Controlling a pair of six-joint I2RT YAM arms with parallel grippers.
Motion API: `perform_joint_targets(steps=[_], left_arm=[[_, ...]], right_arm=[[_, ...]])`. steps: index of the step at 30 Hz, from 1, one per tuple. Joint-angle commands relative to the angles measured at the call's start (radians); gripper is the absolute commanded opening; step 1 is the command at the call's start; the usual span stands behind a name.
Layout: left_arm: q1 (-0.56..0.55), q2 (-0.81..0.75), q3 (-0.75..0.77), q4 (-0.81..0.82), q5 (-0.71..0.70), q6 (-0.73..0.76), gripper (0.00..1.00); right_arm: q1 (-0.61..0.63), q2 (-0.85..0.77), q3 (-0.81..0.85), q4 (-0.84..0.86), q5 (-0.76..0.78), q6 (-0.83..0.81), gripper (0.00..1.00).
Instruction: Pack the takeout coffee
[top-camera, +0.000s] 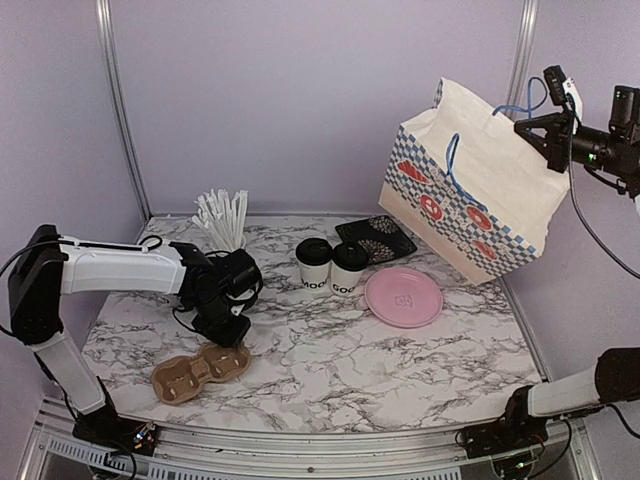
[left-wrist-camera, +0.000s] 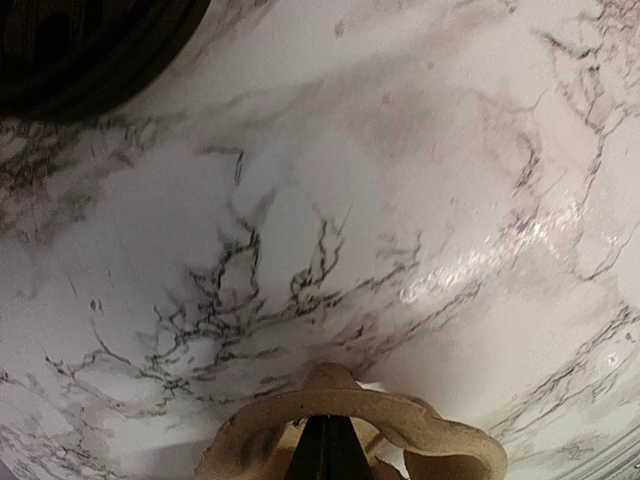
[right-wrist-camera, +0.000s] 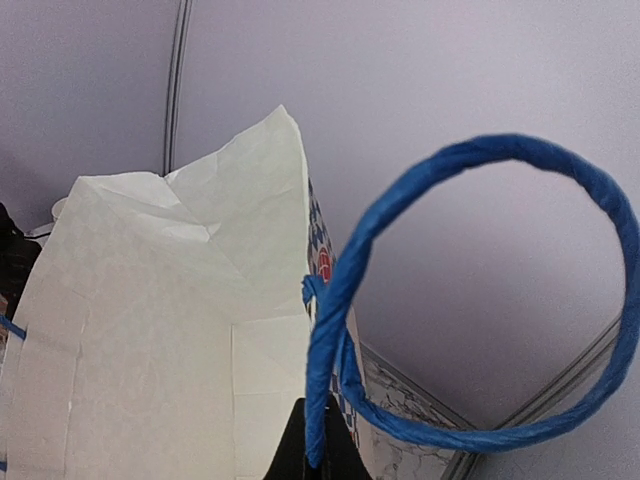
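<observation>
Top view: I logged the left arm stretched low across the table. Its left gripper (top-camera: 228, 340) pointed down, clamped on the cardboard carrier (top-camera: 200, 371). That lay at 8 o'clock from one coffee cup (top-camera: 313, 263), with the other coffee cup (top-camera: 348, 268) close beside it mid-table. The right gripper (top-camera: 522, 126), raised at 2 o'clock, pinched the blue handle (top-camera: 520, 108) of the tilted paper bag (top-camera: 470, 190).

Left wrist: closed jaws on the carrier rim (left-wrist-camera: 350, 405).

Right wrist: jaws closed on the handle (right-wrist-camera: 340, 290) above the bag's mouth (right-wrist-camera: 150, 330).

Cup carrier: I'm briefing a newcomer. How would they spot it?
On the marble table, look near the front left corner, at the tips of the left hand. The cup carrier sits there: the only brown cardboard thing, with two round wells.
</observation>
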Motion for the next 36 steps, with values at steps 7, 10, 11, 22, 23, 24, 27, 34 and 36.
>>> perform_joint_targets(steps=[7,10,11,22,23,24,27,34,36], left_arm=[[0.108,0.075,0.145,0.105,-0.057,0.123,0.11],[0.108,-0.007,0.107,0.079,-0.010,0.117,0.21],[0.108,-0.044,0.083,0.070,-0.004,0.108,0.25],[0.108,-0.238,-0.111,0.025,0.159,0.161,0.56],[0.107,-0.229,-0.109,0.025,0.168,0.165,0.56],[0.106,-0.220,-0.109,0.026,0.177,0.166,0.56],[0.104,-0.189,-0.101,-0.001,0.177,0.171,0.54],[0.061,-0.173,-0.087,-0.063,0.138,0.147,0.53],[0.049,-0.159,-0.084,-0.075,0.115,0.142,0.53]], right_arm=[[0.008,-0.020,-0.066,0.004,0.008,-0.026,0.00],[0.008,-0.033,-0.089,0.004,0.011,-0.039,0.00],[0.008,-0.036,-0.100,0.005,0.013,-0.045,0.00],[0.008,-0.011,-0.115,0.007,-0.030,-0.056,0.00],[0.008,-0.009,-0.115,0.008,-0.034,-0.055,0.00],[0.008,-0.009,-0.118,0.007,-0.038,-0.056,0.00],[0.008,-0.009,-0.123,0.010,-0.046,-0.050,0.00],[0.008,-0.015,-0.137,0.020,-0.056,-0.036,0.00],[0.007,-0.013,-0.139,0.024,-0.059,-0.032,0.00]])
